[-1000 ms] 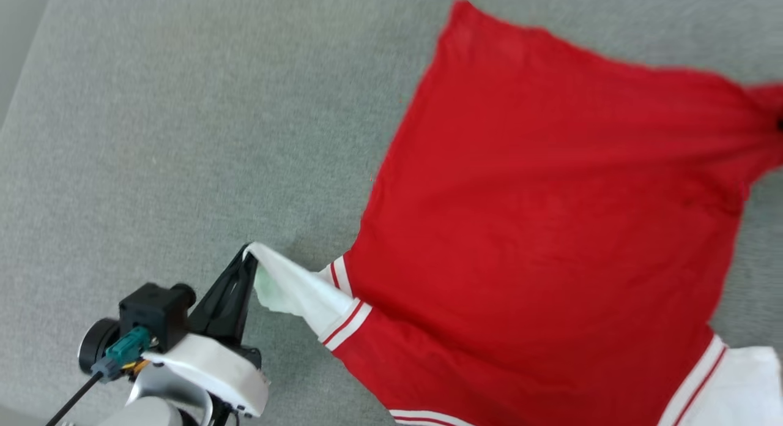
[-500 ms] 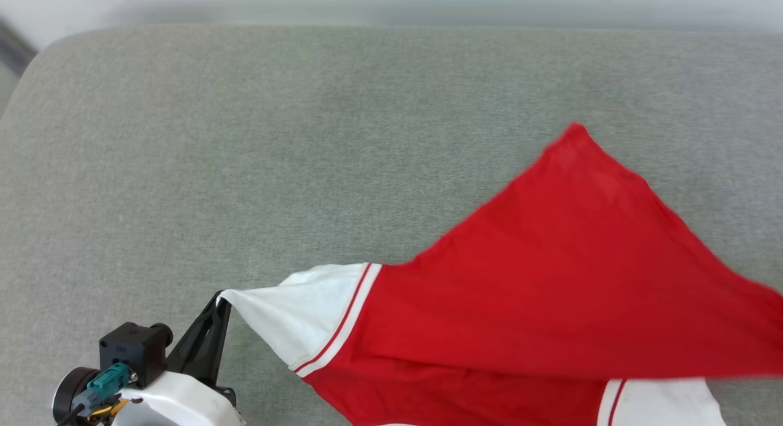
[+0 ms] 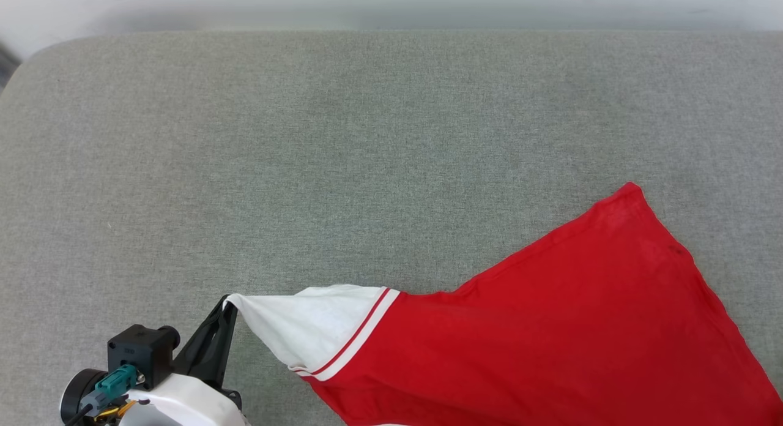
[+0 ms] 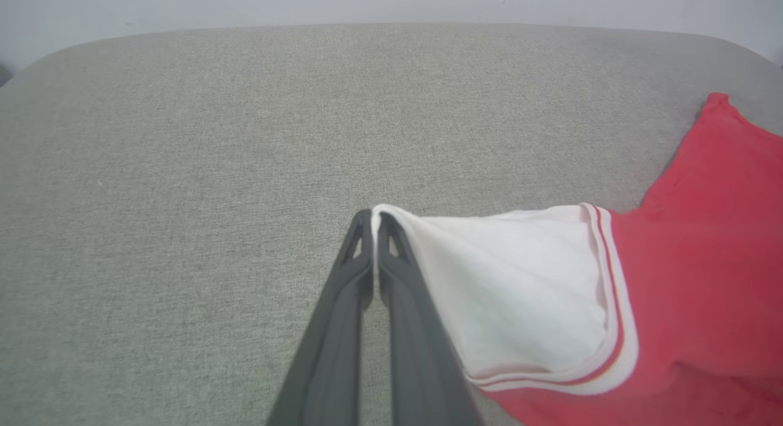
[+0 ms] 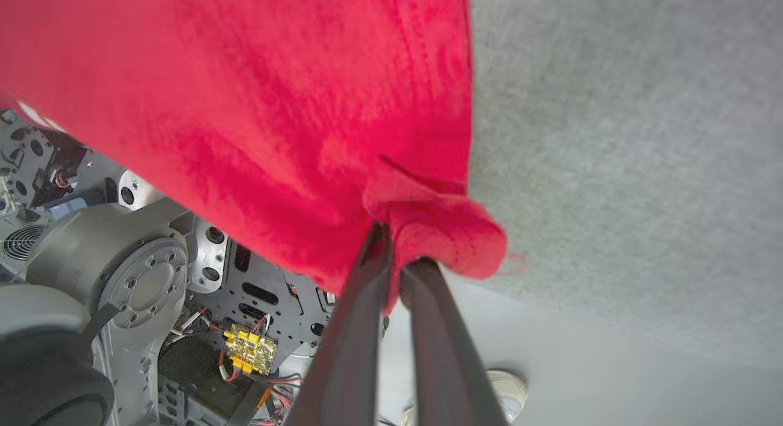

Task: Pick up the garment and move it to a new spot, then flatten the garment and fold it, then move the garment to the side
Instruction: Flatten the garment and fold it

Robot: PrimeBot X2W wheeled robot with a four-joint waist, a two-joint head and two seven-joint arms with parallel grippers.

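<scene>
Grey fabric is seen covering the tabletop (image 3: 306, 138), with a pale wall (image 3: 391, 3) behind. The garment (image 3: 550, 340) is stretched over the near right part of it, between the two tools. The tip of its white sleeve (image 4: 520, 279) is pinched by the left tool (image 4: 374, 216). A bunched red edge is pinched by the right tool (image 5: 397, 245).

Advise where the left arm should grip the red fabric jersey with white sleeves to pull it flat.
The red fabric jersey is probably best held at the tip of its white sleeve, approached from the robot's left: that thin corner juts out sideways, and the left gripper is shut on it there.
</scene>
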